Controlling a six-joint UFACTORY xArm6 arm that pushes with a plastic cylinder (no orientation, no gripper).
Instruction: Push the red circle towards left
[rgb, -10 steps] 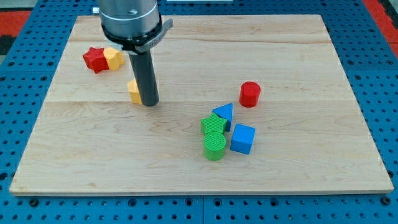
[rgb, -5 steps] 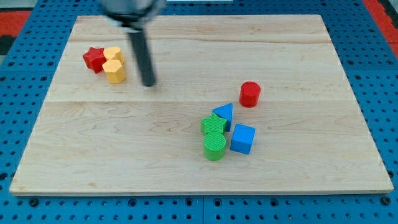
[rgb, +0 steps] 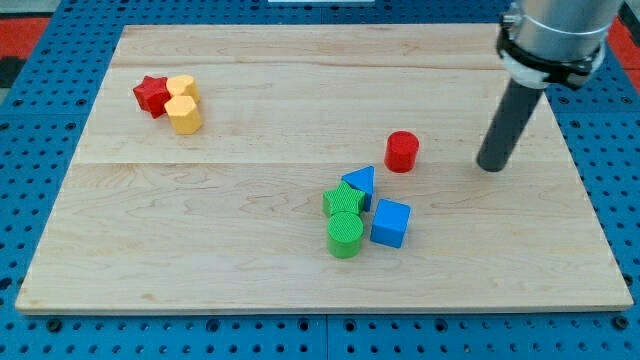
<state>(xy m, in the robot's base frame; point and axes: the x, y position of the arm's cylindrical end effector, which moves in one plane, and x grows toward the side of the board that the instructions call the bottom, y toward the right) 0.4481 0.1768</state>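
The red circle (rgb: 402, 151) stands on the wooden board (rgb: 250, 250), right of the middle. My tip (rgb: 491, 166) rests on the board to the right of the red circle, about a block's width and a half away, not touching it. The dark rod rises from the tip toward the view's top right.
A blue triangle (rgb: 361, 183), green star (rgb: 343, 200), green circle (rgb: 345, 234) and blue cube (rgb: 390, 222) cluster just below-left of the red circle. A red star (rgb: 151, 94) and two yellow blocks (rgb: 183, 105) sit at the top left.
My tip has swept from the left part of the board, beside the yellow blocks, across to the right of the red circle. One yellow block was pushed up against the other earlier.
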